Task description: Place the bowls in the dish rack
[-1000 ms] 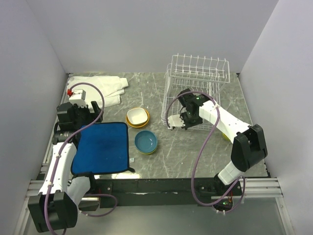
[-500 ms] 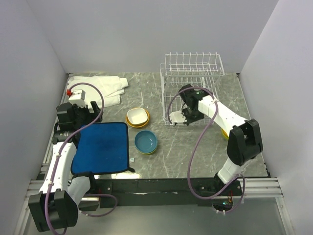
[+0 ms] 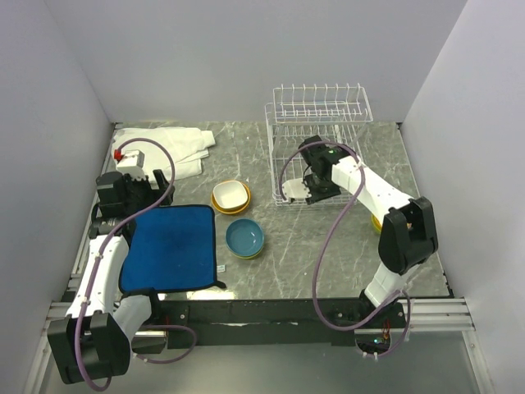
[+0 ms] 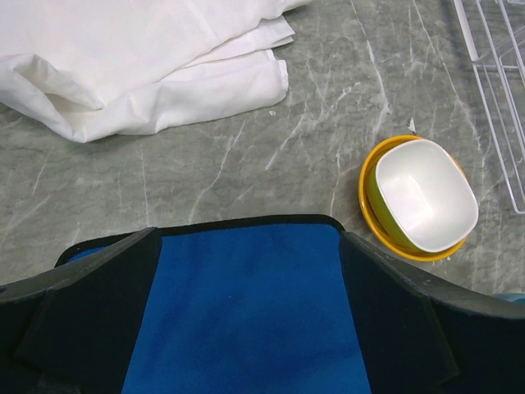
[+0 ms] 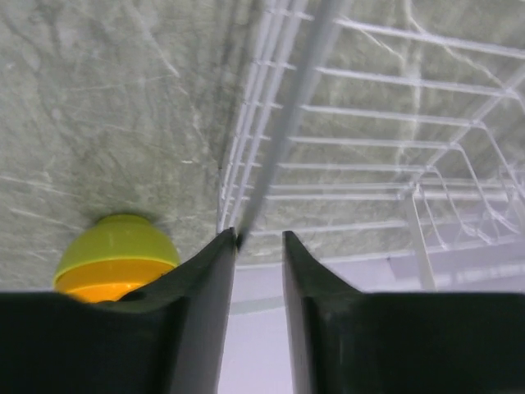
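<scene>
Step in hand, by judgement: positioning rack; no bowl loaded.
- Right tool (image 5: 260, 238): partly open, still opening, by dish rack (image 3: 318, 112), which stood far right on worktop (image 3: 328, 246).
- Left tool (image 4: 248, 246): spread, empty, over blue mat (image 4: 246, 320).
- Bowls (image 3: 231, 195): sat on worktop either side of rack.
- Next: fetch bowl.

The grey marbled table (image 3: 287, 263) carries a crumpled white cloth (image 3: 168, 148) at its far left corner and a blue mat (image 3: 172, 248) by the left part of the near edge. Mid-table, a white-lined bowl (image 3: 231, 195) is nested in another. Just nearer, a blue bowl (image 3: 244, 238) tops a second stack. The dish rack (image 3: 316, 131) stands toward the far right corner. A lime-green bowl (image 5: 115, 246) sits near the right edge.
</scene>
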You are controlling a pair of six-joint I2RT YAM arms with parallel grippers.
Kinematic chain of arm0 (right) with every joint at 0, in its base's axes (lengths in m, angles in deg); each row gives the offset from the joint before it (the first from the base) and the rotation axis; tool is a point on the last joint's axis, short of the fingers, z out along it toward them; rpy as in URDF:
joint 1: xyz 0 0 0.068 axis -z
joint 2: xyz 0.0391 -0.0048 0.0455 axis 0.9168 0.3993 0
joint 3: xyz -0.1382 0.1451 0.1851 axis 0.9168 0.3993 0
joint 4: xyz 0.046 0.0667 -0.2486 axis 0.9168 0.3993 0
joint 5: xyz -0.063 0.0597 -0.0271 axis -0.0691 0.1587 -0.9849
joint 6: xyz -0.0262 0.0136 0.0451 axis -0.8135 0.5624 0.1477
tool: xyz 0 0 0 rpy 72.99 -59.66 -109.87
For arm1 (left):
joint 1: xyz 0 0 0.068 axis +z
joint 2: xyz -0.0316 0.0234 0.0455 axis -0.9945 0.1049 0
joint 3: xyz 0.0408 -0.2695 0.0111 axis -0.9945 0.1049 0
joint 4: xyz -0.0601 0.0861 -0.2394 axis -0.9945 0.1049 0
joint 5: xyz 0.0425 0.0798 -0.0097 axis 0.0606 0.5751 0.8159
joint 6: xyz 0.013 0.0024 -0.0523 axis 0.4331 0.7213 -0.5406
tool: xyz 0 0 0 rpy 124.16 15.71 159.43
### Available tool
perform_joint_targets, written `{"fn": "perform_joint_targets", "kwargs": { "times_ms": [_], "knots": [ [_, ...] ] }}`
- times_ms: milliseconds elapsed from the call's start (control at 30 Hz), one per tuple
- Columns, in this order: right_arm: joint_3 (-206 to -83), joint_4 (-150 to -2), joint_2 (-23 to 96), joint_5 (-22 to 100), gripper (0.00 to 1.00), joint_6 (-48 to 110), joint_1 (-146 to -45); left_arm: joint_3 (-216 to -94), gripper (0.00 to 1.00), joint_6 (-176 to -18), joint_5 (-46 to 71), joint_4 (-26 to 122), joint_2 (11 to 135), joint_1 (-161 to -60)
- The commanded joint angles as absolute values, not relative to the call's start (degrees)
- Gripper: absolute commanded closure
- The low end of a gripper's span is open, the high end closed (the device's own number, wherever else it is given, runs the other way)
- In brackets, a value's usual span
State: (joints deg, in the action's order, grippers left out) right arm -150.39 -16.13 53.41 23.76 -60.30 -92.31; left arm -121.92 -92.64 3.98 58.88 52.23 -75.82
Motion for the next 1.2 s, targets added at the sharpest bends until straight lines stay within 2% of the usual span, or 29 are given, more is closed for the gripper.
{"fn": "perform_joint_targets", "kwargs": {
  "times_ms": [0, 67, 233, 267, 300, 433, 567, 667, 800, 1000, 1167],
  "knots": [
    [-151.1, -19.7, 43.4, 22.3, 0.54, -57.8, -92.8, -123.9, 0.03, -91.4, 0.9, 58.4, 50.3, -75.6],
    [-151.2, -20.7, 40.3, 22.4, 0.48, -55.4, -93.2, -124.0, 0.03, -91.1, 0.8, 58.8, 49.9, -75.6],
    [-153.7, -17.5, 37.5, 25.7, 0.41, -45.0, -93.4, -124.6, 0.03, -92.1, 0.9, 59.1, 50.2, -75.6],
    [-153.9, -17.4, 36.3, 27.2, 0.33, -42.1, -93.8, -124.8, 0.03, -92.6, 1.2, 59.2, 50.4, -75.6],
    [-153.8, -17.5, 35.6, 30.1, 0.32, -40.8, -94.1, -125.0, 0.03, -92.6, 1.5, 59.4, 50.8, -75.6],
    [-151.5, -22.3, 32.7, 34.0, 0.32, -31.3, -100.6, -126.0, 0.03, -93.9, 2.2, 61.6, 51.6, -75.6],
    [-151.9, -27.4, 33.9, 33.8, 0.33, -9.7, -109.7, -126.6, 0.03, -95.2, 5.9, 64.0, 52.9, -75.6],
    [-153.2, -29.4, 37.0, 33.0, 0.35, 0.9, -115.8, -126.4, 0.03, -96.2, 10.0, 64.5, 52.7, -75.6],
    [-153.4, -33.4, 42.0, 31.8, 0.41, 4.4, -118.9, -126.7, 0.03, -97.1, 17.1, 66.2, 51.8, -75.5],
    [-154.4, -37.7, 47.5, 34.1, 0.40, 11.7, -125.5, -130.1, 0.03, -97.0, 22.6, 71.3, 52.5, -75.2],
    [-160.1, -37.0, 54.5, 36.8, 0.39, 21.4, -127.5, -130.3, 0.03, -98.1, 25.2, 72.5, 50.5, -74.0]
  ]
}}
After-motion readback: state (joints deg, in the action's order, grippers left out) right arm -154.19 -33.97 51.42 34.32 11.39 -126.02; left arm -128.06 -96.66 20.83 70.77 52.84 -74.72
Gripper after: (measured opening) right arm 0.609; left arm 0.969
